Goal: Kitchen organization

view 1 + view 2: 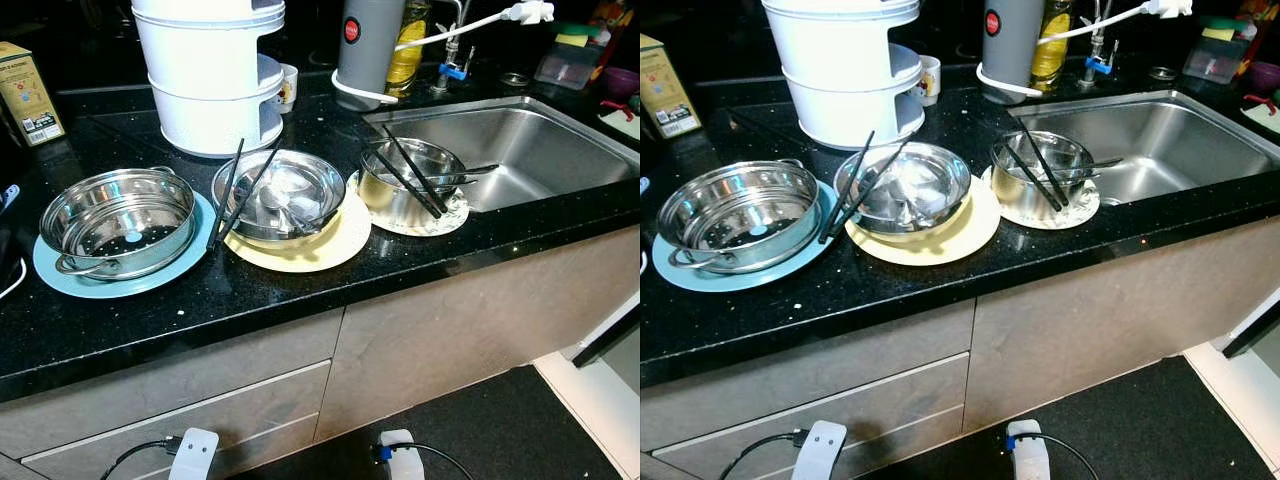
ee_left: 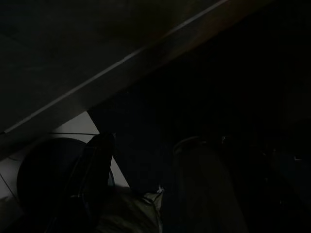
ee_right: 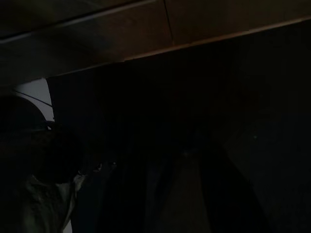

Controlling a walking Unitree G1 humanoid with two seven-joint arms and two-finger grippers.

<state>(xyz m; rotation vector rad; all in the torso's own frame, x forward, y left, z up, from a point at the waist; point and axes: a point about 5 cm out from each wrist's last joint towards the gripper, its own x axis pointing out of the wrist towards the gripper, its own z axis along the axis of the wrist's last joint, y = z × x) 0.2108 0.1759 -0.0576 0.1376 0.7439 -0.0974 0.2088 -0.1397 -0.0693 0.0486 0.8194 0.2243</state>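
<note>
- Three sets of dishware stand in a row on the black countertop (image 1: 300, 300), near its front edge, just left of the sink (image 1: 540, 150); presumably staged for sorting.
- Left: perforated steamer insert (image 1: 118, 222) on a blue plate (image 1: 60, 278).
- Middle: steel bowl (image 1: 280, 195) on a cream plate (image 1: 330, 250), black chopsticks (image 1: 228, 195) leaning across its rim, so loose.
- Right: small steel pot (image 1: 400, 185) on a patterned plate (image 1: 455, 215), a second chopstick pair (image 1: 410, 172) resting across it.
- Behind: white stacked steamer (image 1: 210, 70).
- Both arms hang below counter level; the wrist views are too dark, so I cannot tell the state of either gripper's fingers.
- Judgement: no item yet handled; loose chopsticks may slide off when lifted.
</note>
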